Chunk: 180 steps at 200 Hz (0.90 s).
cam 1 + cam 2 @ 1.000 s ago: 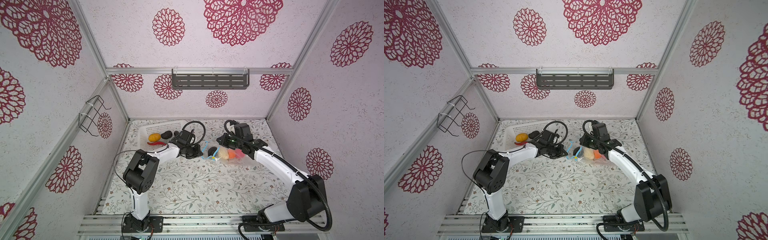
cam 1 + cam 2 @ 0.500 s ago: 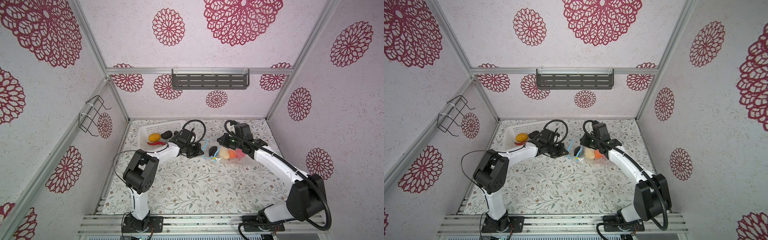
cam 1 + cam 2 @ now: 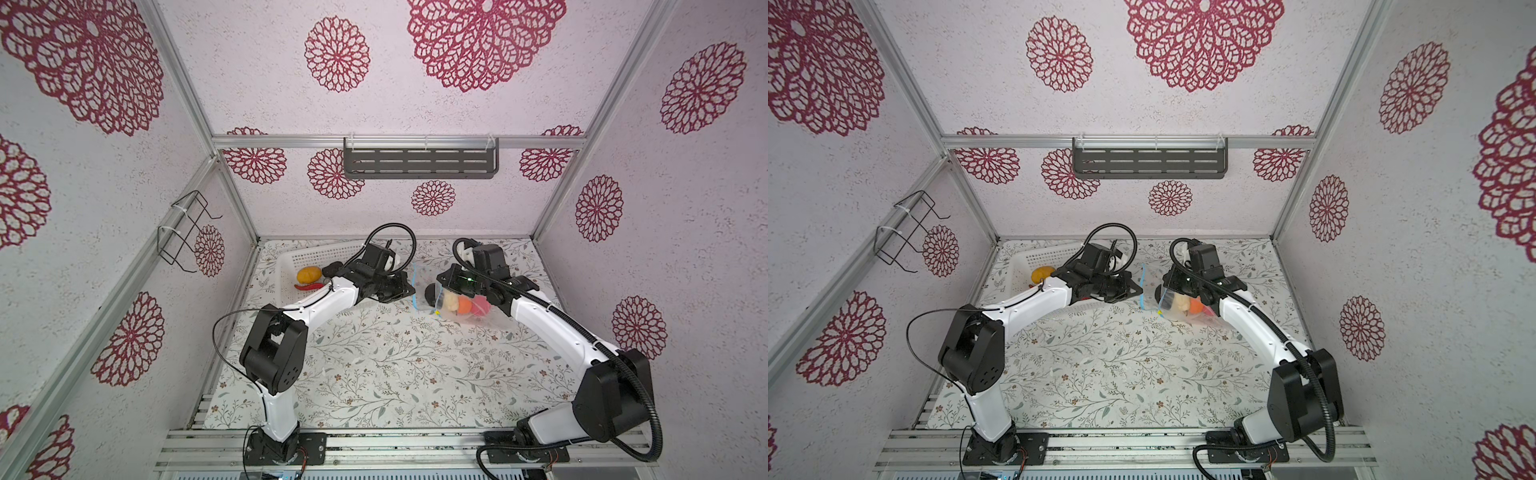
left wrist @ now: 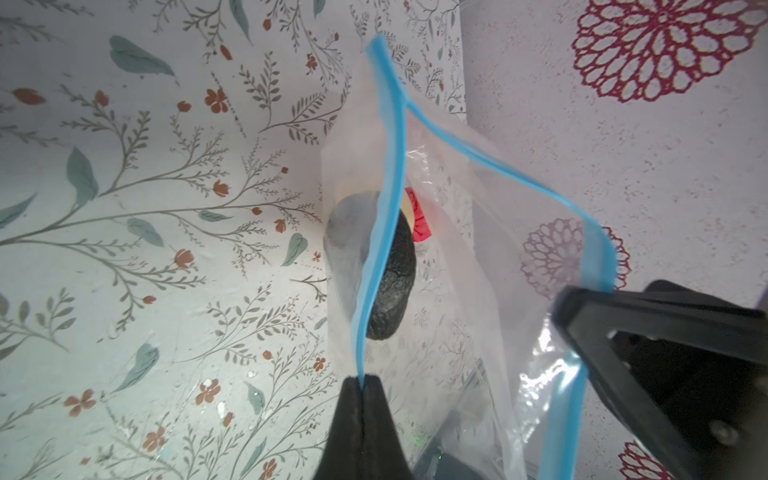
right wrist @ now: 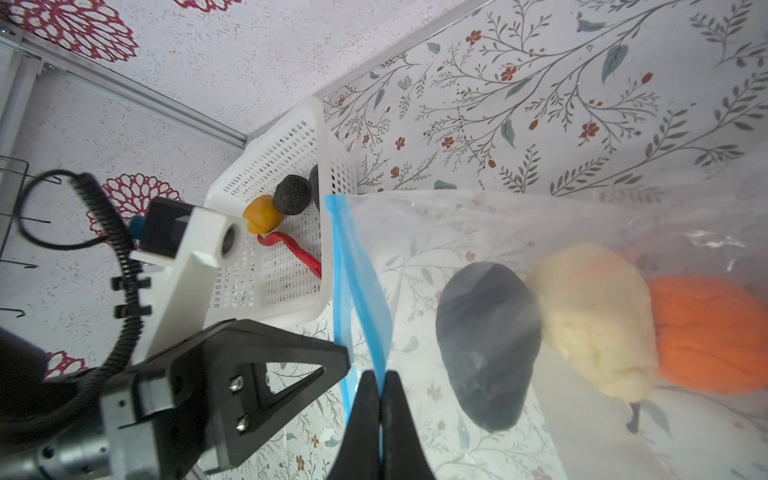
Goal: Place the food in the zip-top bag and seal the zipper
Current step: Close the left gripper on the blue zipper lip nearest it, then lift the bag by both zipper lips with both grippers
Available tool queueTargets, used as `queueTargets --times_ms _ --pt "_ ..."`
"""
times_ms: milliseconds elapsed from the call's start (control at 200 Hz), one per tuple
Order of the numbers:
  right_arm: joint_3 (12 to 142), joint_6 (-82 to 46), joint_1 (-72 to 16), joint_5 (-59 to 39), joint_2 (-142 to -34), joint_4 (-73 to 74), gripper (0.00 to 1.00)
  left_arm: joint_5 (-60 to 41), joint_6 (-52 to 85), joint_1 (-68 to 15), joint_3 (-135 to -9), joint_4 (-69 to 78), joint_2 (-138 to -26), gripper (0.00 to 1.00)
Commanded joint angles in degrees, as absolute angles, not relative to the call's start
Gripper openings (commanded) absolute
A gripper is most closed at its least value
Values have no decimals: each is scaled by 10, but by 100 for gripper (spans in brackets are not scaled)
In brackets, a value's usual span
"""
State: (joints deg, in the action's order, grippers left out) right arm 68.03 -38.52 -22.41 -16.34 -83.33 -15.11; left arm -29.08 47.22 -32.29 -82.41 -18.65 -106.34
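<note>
Zipper (image 4: 397, 158) is pinched by left gripper (image 4: 365, 379) and right gripper (image 5: 381, 374), both clamped tight.

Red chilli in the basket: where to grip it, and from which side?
Grip the red chilli at mid-body, jaws across its thin width, coming from straight above. It lies flat on the floor of the white basket, one end near a wall, so the walls likely block a sideways approach. The yellow-orange potato sits close to its other end.
</note>
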Motion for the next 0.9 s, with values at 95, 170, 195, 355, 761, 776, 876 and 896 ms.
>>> queueTargets --times_ms 95,170,195,355,761,776,876,896 --pt "709 -369 -211 -164 -802 -161 0 -288 472 -337 -857 -202 -1038 0" --pt "709 -367 -207 -163 -799 -162 0 -288 473 -340 -864 -204 -1036 0" --pt "709 -367 -205 -163 -798 -163 0 -288 473 -340 -866 -205 -1035 0" --pt "713 -364 -196 -163 -790 -169 0 -287 472 -345 -883 -211 -1031 0" --pt "732 -353 -179 -147 -763 -188 0 -281 464 -356 -940 -235 -1026 0" --pt "731 -353 -179 -146 -762 -188 0 -281 463 -357 -943 -236 -1027 0" --pt "733 -351 -177 -142 -757 -194 0 -282 462 -359 -952 -242 -1028 0" --pt "734 -350 -175 -141 -756 -194 0 -282 461 -359 -954 -243 -1028 0"
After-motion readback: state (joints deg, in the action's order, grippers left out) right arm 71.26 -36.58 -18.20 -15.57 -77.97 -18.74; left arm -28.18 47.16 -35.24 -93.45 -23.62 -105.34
